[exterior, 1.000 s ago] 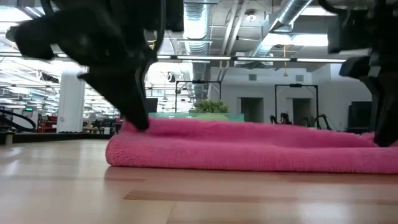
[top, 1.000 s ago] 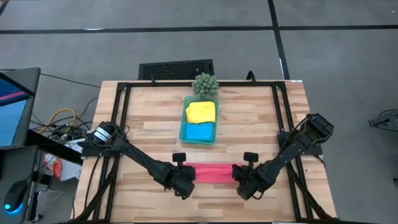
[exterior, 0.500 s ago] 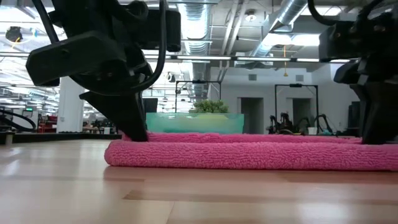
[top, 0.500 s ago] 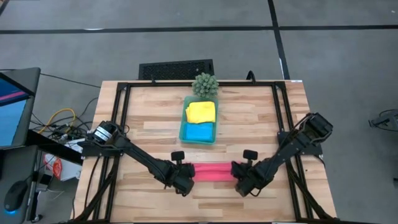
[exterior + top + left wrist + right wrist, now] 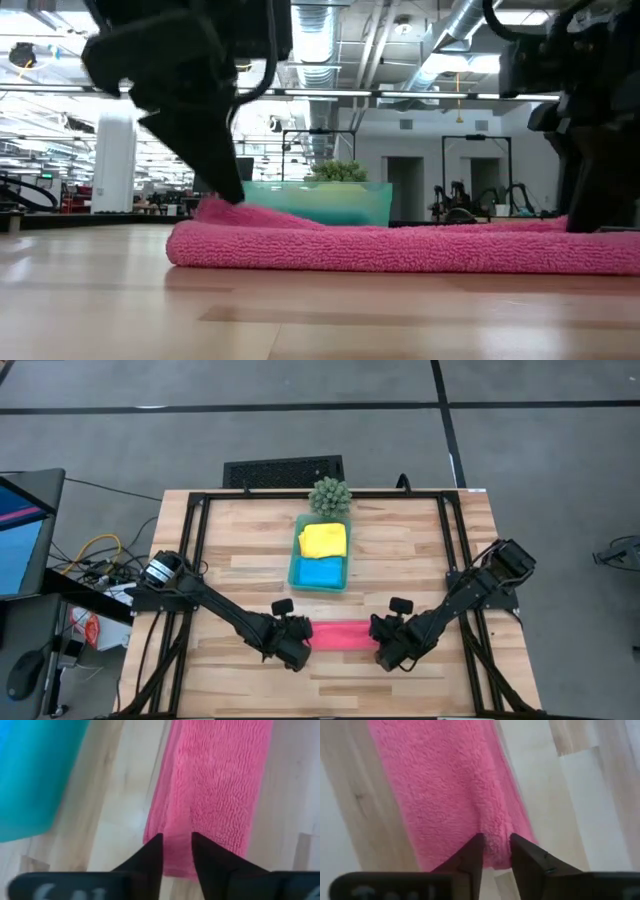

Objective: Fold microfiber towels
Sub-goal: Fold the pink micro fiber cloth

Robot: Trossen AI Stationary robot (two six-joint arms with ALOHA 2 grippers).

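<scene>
The hot pink towel [image 5: 341, 635] lies as a long folded strip on the table near its near edge, also seen in the low view [image 5: 400, 248]. My left gripper [image 5: 303, 643] is letting go of its left end and my right gripper [image 5: 380, 646] of its right end. The yellow towel [image 5: 323, 539] and the bright blue towel [image 5: 321, 571] lie folded in the teal tray [image 5: 295, 553]. The lime green towel is out of view. My left gripper is letting go of the strip's left end [image 5: 177, 841] between its two fingers [image 5: 154, 854], coming from above and slanting from the left. The end is raised a little [image 5: 222, 208]; the rest of the strip lies on the table. My right gripper is letting go of the strip's right end [image 5: 495, 840] between its two fingers [image 5: 521, 854], coming from above and slanting from the right. That end sits low on the table [image 5: 560, 226].
The teal tray stands at the table's middle, just beyond the pink strip, with a small spiky green plant [image 5: 330, 495] behind it. A black frame [image 5: 200, 550] runs along the table's sides. Bare wood lies to the left and right of the tray.
Both grippers have gone a little toward the table's far edge and down, now letting go of the pink towel's ends. The raised upper layer has come down onto the lower one, so the strip lies flatter and narrower than a second ago.
</scene>
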